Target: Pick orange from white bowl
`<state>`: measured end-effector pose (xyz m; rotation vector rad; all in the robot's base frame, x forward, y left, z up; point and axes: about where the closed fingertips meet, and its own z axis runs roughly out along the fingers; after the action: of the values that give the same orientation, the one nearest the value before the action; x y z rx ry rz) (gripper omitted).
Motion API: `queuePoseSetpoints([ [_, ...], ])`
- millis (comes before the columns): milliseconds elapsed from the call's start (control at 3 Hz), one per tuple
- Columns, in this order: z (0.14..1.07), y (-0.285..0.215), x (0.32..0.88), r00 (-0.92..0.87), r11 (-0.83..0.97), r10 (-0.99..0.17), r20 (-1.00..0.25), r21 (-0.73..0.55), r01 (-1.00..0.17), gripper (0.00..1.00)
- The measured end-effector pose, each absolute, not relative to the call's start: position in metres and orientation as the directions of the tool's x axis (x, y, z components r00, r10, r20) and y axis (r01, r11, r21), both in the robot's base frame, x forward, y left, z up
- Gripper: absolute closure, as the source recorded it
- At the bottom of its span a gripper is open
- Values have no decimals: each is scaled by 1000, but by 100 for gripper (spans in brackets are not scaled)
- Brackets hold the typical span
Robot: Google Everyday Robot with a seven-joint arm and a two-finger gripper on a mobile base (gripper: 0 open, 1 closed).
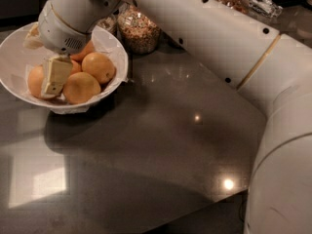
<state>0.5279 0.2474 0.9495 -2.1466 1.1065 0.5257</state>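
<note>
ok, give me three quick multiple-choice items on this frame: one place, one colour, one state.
1. Where is the tool? A down in the white bowl; B raised high above everything; C out of view.
2. Bowl colour? A blue; B white; C black.
3. The glass jar is: A tipped over; B empty; C upright with grains inside.

Answers: 1 A, the tool sits low among the oranges; 2 B, its wall shows white; 3 C, it stands behind the bowl, filled.
</note>
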Motion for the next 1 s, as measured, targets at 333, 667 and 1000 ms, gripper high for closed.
queuePoseSetpoints([
  [333, 927, 240, 548, 536, -403, -584, -610, -355, -844, 27],
  [667, 926, 240, 549, 535, -403, -584, -610, -355, -844, 26],
  [1000, 924, 251, 551, 548, -420, -579, -604, -355, -835, 28],
])
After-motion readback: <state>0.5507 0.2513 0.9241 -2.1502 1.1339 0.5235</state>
